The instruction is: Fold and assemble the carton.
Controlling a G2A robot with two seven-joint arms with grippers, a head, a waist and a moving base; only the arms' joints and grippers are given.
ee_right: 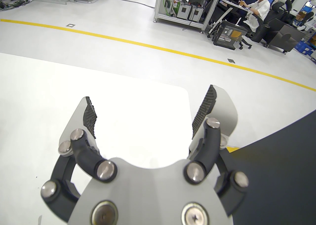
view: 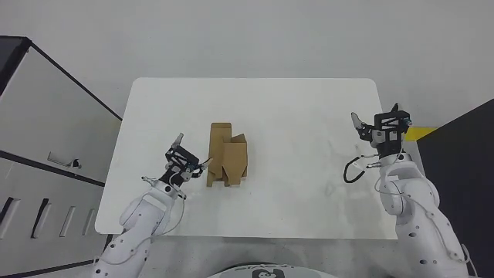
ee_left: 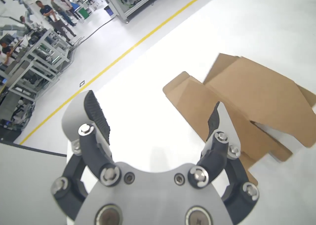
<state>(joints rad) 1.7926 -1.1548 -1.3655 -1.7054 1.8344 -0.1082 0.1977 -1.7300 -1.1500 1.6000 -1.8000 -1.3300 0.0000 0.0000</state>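
Lying half-folded toward the left edge of the desk (view: 309, 100), the carton (view: 227, 155) has the left gripper (ee_left: 154, 105) beside it, fingers (ee_left: 97, 112) apart, likely to grasp; the right gripper (ee_right: 149, 97), fingers also apart, hangs by the right edge.

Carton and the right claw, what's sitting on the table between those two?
Nothing: the top view shows bare white table between the carton and the right claw, which hangs open near the table's edge.

A white surface (view: 309, 116) with rounded corners carries one brown carton (view: 227, 155), partly folded, between its centre and left edge.
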